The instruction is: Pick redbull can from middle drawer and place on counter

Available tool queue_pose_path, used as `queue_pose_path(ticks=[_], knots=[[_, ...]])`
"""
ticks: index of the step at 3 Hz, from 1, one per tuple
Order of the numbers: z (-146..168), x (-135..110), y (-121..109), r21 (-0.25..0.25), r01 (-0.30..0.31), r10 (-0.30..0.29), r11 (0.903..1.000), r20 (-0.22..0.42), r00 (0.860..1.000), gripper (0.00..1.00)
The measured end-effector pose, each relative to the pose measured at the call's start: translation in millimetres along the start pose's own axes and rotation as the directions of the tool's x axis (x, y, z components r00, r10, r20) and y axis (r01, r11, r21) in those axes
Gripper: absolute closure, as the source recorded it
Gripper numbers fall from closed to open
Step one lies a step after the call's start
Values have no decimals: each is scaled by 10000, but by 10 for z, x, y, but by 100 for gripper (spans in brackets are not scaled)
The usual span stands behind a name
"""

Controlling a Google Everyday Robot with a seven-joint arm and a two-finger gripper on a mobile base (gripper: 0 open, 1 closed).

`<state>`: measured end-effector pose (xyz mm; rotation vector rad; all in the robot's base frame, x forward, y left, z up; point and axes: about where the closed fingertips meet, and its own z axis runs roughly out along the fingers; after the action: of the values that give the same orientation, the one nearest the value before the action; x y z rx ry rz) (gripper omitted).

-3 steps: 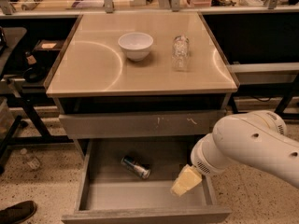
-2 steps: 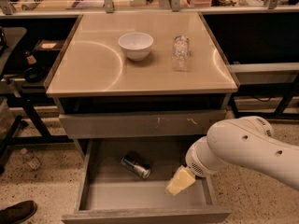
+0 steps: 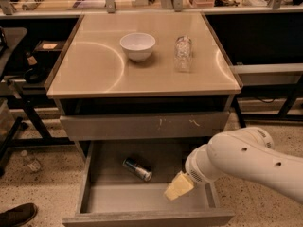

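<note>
The redbull can (image 3: 138, 169) lies on its side on the floor of the open middle drawer (image 3: 142, 200), left of centre. My gripper (image 3: 178, 187) hangs over the drawer's right half, to the right of the can and apart from it, at the end of the white arm (image 3: 246, 160). The beige counter (image 3: 94, 70) tops the cabinet above.
A white bowl (image 3: 138, 46) and a clear bottle (image 3: 182, 54) stand on the counter. A shut drawer front with white scuffs (image 3: 144, 125) sits above the open drawer. A dark shoe (image 3: 16, 215) is on the floor at lower left. Shelves flank the cabinet.
My arm and gripper have moved left over the drawer, closer to the can. The can has not moved.
</note>
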<state>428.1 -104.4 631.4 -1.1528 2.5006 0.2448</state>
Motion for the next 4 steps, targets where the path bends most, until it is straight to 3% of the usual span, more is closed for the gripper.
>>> queue_pose_path(ticks=[2, 3, 4], knots=[[386, -131, 101, 18, -893, 885, 9960, 1159, 9893, 0], [588, -220, 145, -409, -1062, 1106, 9935, 1288, 9855, 0], [699, -230, 174, -414, -1122, 1170, 9928, 1394, 9833, 0]])
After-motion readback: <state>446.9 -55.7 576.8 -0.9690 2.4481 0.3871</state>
